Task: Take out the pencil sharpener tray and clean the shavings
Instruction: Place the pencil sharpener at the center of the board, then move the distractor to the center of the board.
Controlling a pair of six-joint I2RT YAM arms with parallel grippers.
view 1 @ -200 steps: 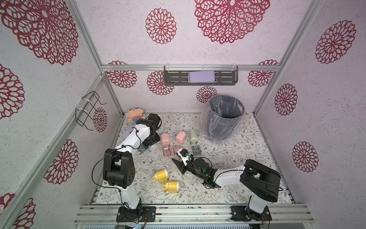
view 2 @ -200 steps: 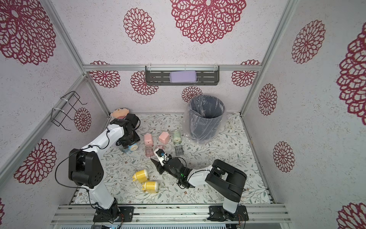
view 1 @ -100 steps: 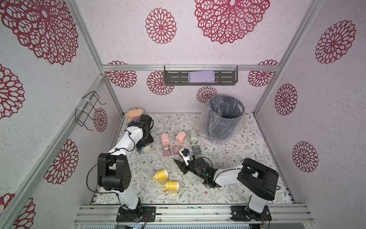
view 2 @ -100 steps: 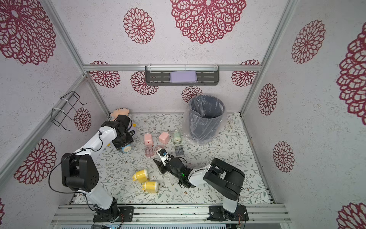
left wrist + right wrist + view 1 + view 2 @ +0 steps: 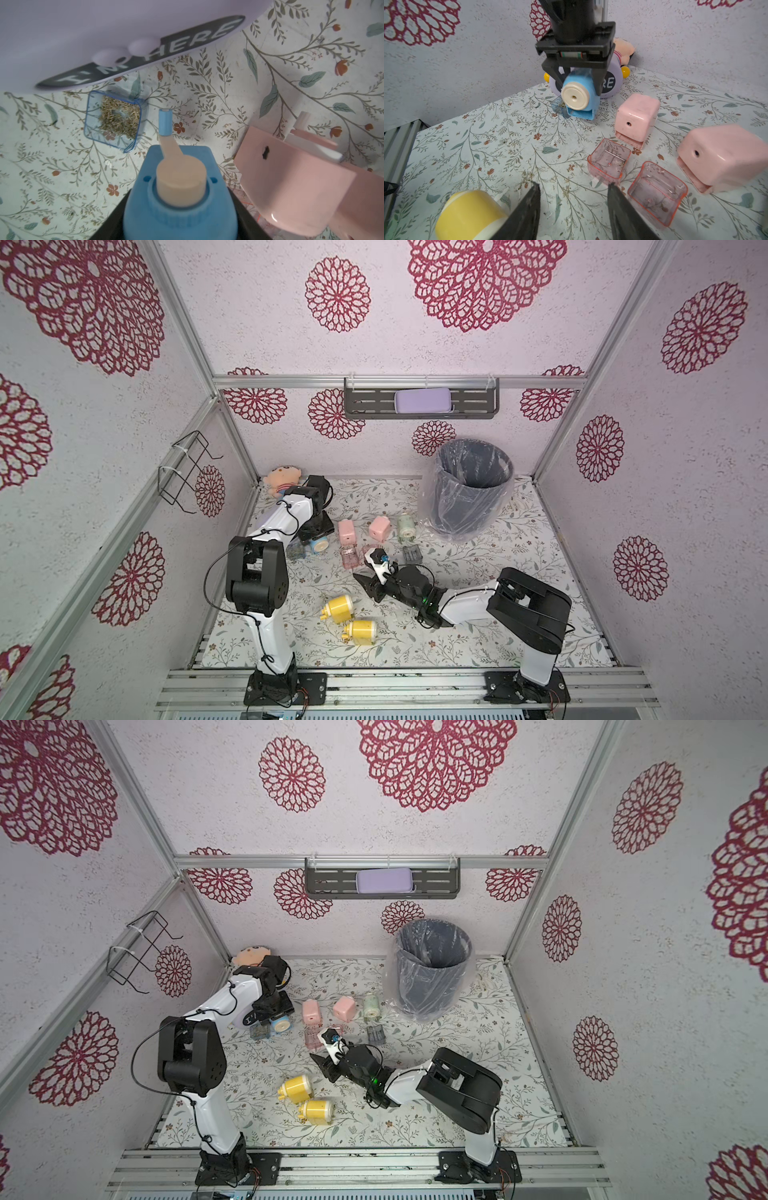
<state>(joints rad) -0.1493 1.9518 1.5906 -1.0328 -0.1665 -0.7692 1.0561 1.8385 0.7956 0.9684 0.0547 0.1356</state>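
We clamp the blue sharpener (image 5: 586, 104) in our left gripper (image 5: 577, 87), its shavings-filled tray (image 5: 113, 120) already out, so our empty, parted right gripper (image 5: 573, 187) should fetch it.

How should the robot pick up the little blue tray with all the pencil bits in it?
Pinch two opposite walls of the blue tray near the rim, coming straight down from above. It sits upright and open-topped, full of shavings, so it must stay level. The purple clock and the blue sharpener probably crowd a sideways approach.
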